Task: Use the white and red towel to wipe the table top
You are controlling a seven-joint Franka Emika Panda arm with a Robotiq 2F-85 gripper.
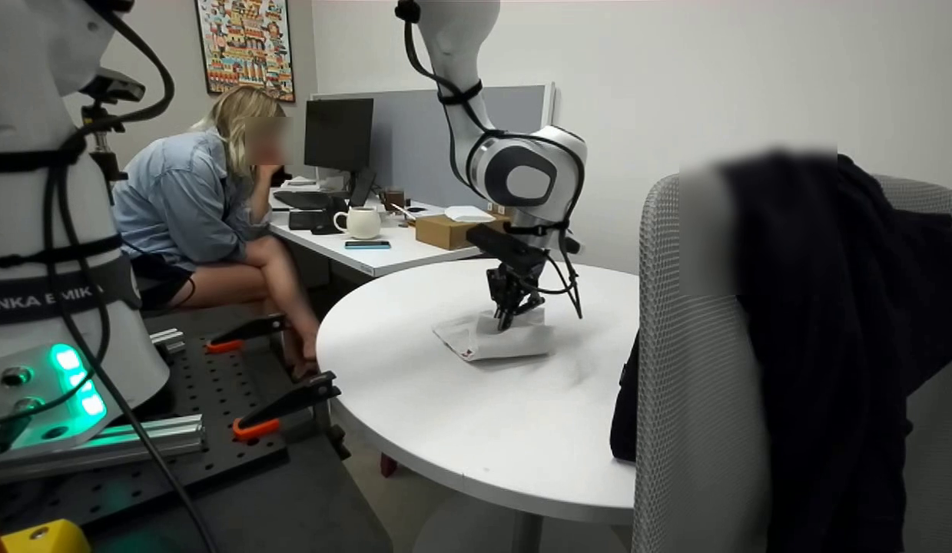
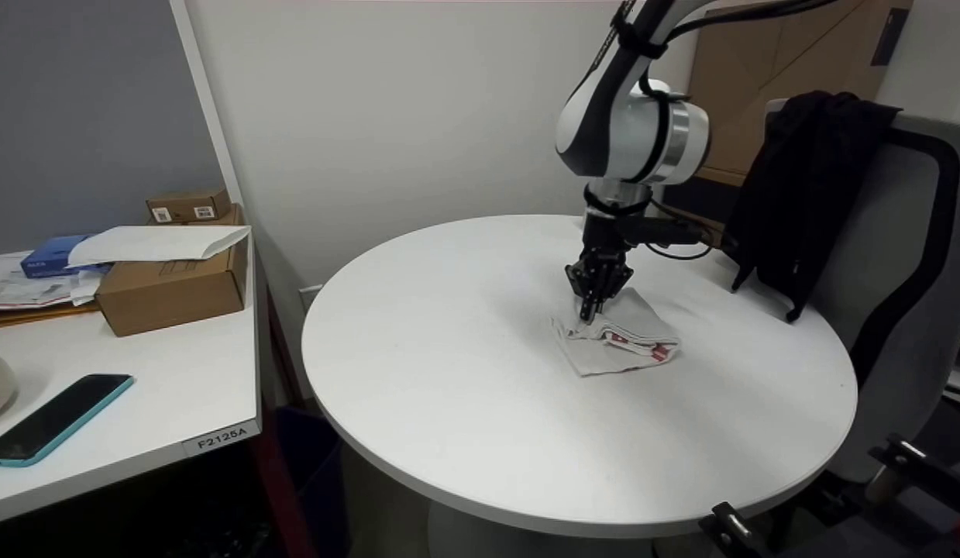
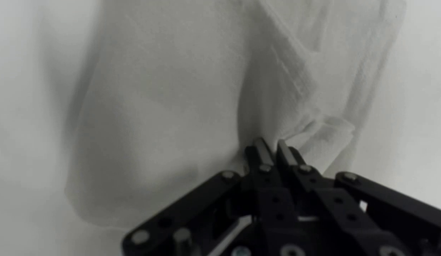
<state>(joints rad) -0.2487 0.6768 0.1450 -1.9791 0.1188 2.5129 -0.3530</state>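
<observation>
Wrist view gives you a close look at your fingers point(image 3: 264, 153): they stand nearly together, with a creased ridge of the towel point(image 3: 163, 96) pinched in the narrow space between them. You have that towel lying folded and a little rumpled on the round white table point(image 2: 449, 372), inside the rim all round. In an exterior view you can see its red marks point(image 2: 656, 353) along the near right edge. Your arm point(image 1: 525, 177) reaches down from above, so the tips point at the cloth. To your right in both exterior views stands a grey chair point(image 2: 898, 240) with a dark jacket point(image 2: 813, 170) over its back. On the left, in an exterior view, a desk point(image 2: 193, 372) carries a cardboard box point(image 2: 170, 294) and, nearer, a phone point(image 2: 57, 418).
</observation>
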